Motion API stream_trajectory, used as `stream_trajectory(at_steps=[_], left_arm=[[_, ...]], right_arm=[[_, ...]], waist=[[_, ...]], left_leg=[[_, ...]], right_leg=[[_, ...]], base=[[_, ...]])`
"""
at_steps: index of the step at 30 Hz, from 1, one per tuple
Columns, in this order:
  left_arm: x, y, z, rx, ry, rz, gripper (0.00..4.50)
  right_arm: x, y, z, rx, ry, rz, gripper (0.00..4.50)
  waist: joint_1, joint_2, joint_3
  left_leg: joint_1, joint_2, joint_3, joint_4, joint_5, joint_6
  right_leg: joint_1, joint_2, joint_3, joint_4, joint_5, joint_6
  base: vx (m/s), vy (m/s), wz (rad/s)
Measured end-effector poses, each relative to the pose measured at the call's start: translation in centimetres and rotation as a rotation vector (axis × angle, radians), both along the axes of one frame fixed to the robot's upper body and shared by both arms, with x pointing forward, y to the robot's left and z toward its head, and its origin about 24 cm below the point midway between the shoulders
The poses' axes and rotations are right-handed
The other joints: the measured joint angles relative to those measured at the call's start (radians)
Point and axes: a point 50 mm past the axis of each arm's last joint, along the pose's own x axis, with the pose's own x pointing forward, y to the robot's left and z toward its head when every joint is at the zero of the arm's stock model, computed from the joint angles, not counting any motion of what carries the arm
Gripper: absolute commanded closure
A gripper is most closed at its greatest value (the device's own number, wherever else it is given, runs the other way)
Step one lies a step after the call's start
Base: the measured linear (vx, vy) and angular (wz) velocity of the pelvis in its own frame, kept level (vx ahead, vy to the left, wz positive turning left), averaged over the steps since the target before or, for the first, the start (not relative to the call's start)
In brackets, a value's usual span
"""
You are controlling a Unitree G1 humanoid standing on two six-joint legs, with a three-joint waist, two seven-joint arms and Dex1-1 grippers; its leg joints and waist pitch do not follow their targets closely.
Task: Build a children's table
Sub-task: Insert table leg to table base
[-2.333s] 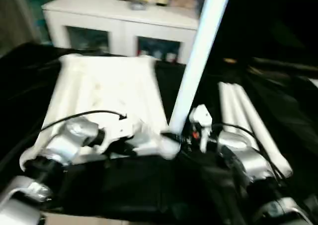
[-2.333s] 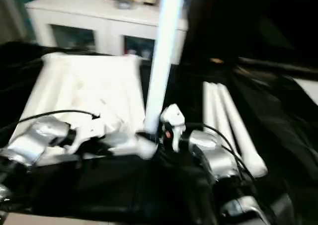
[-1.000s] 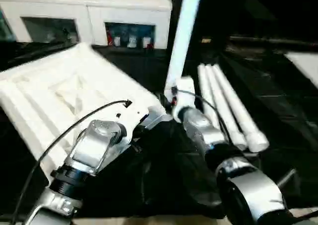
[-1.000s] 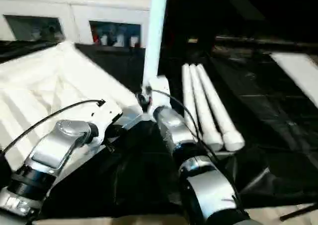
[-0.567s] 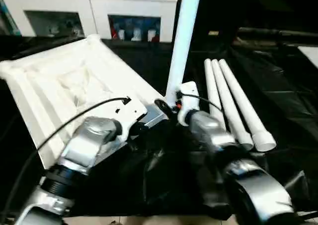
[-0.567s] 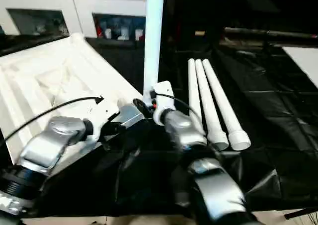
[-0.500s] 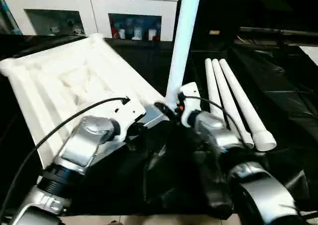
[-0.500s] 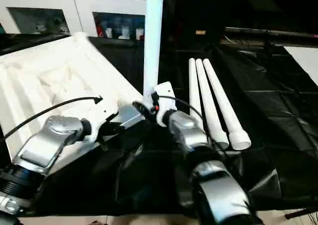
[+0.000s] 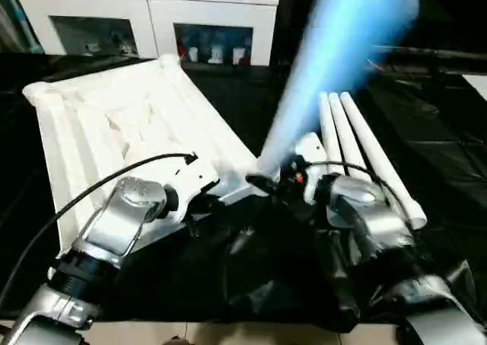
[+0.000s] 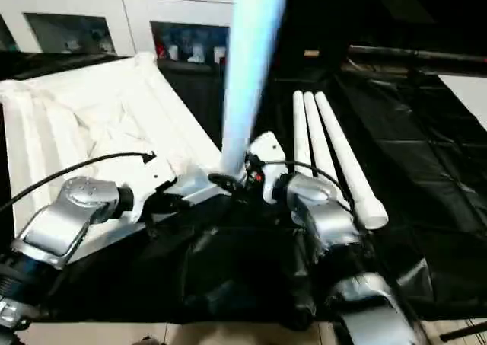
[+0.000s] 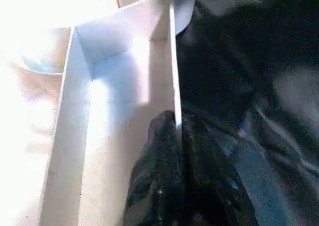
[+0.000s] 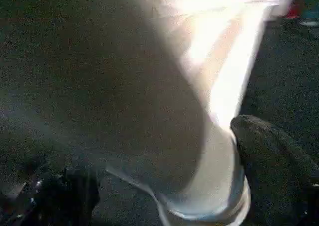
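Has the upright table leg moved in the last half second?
Yes. The upright leg has tipped rightward, its top now leaning over the three loose legs.

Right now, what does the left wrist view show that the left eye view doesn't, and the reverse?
Left wrist view: up close, the left gripper pinches a thin side wall of the tabletop. Left eye view: three spare legs lying side by side, a blurred leg leaning at the tabletop's corner by the right gripper, and the white cabinet. Both: tabletop, left gripper, black sheet.
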Motion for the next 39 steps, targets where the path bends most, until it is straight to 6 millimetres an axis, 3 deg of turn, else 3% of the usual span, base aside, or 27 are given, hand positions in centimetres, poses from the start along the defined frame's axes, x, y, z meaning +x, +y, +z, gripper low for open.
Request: stream_trajectory(at_steps=[5,11,20,29,39], left_arm=[[-0.5,0.6,0.0,-0.009,0.044,-0.076,4.5],[-0.6,0.5,-0.1,-0.006,0.049,-0.087,4.5],[-0.8,0.6,-0.1,-0.001,0.046,-0.148,4.5],[-0.7,0.6,0.0,-0.007,-0.003,-0.199,4.5],[-0.4,0.5,-0.6,-0.016,-0.02,-0.234,4.5]], right_arm=[[-1.0,-0.8,-0.4,-0.011,0.05,0.059,0.53],[-1.0,-0.6,-0.4,0.037,0.082,0.028,0.98],[-1.2,-0.7,-0.1,0.057,0.091,0.02,1.67],[-0.9,-1.5,0.4,0.207,0.149,-0.033,2.4],[-0.7,-2.4,1.0,0.339,0.213,-0.023,2.63]], waist=[[0.006,0.0,0.0],[0.005,0.0,0.0],[0.021,0.0,0.0],[0.025,0.0,0.0],[0.022,0.0,0.0]], left_leg=[[0.0,0.0,0.0,0.002,0.0,0.0],[0.001,0.001,0.001,0.003,0.0,0.0],[0.001,0.001,0.001,0.004,0.0,-0.001],[0.001,0.001,0.001,0.006,0.0,-0.001],[0.002,0.001,0.001,0.009,0.001,-0.002]], right_leg=[[0.0,0.0,0.0,0.002,0.0,0.0],[0.001,0.0,0.001,0.003,0.001,0.0],[0.001,0.0,0.001,0.004,0.001,0.0],[0.001,0.0,0.002,0.005,0.001,0.0],[0.0,-0.001,0.003,0.012,0.001,0.0]], base=[[0.0,0.0,0.0],[0.0,0.0,0.0],[0.0,0.0,0.0],[0.0,0.0,0.0],[0.0,0.0,0.0]])
